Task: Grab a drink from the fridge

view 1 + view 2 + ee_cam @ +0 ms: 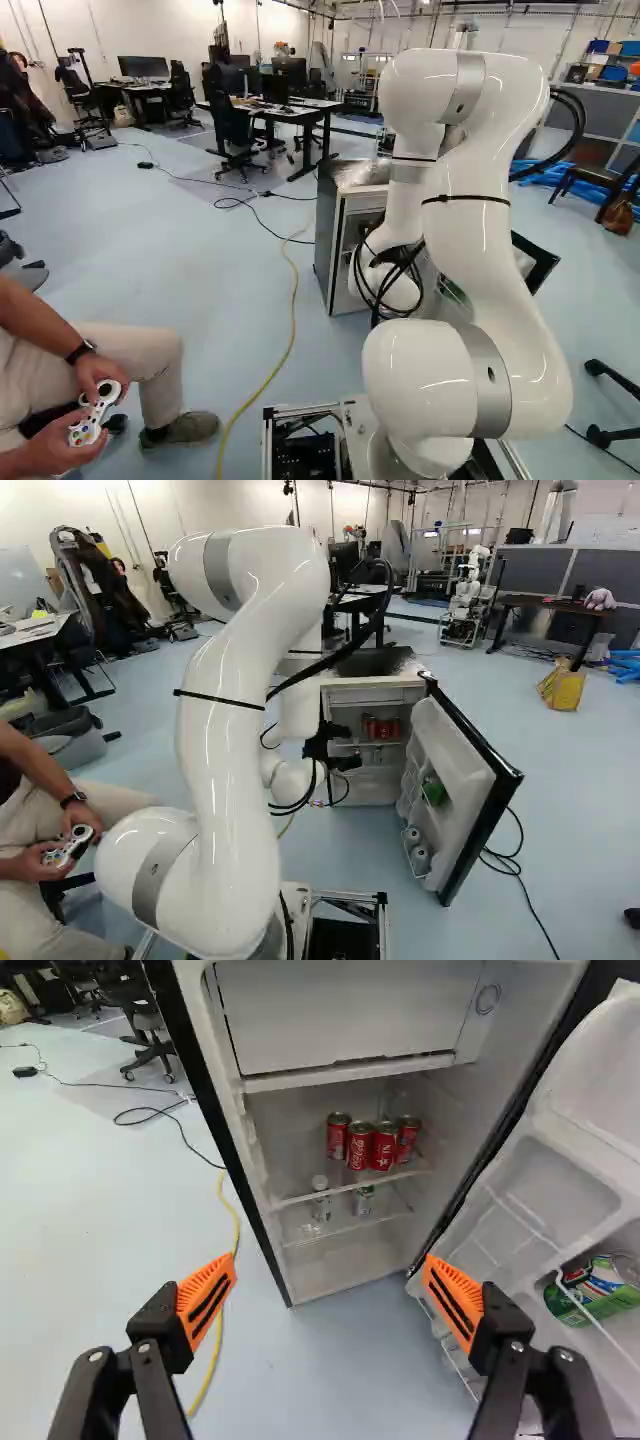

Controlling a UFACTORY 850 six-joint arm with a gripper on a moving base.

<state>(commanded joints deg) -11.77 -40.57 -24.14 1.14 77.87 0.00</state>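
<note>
Wrist view: 4 red cans (359,1147) upright on fridge shelf (398,1177), long axes vert., fwd. of gripper (352,747) w/ fingers (208,1298) wide apart.

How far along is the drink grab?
Done: fridge door is swung open. In hand: nothing; gripper is open, short of the shelf. Left: likely reach in, close on one of the red cans, lift it out.
</note>
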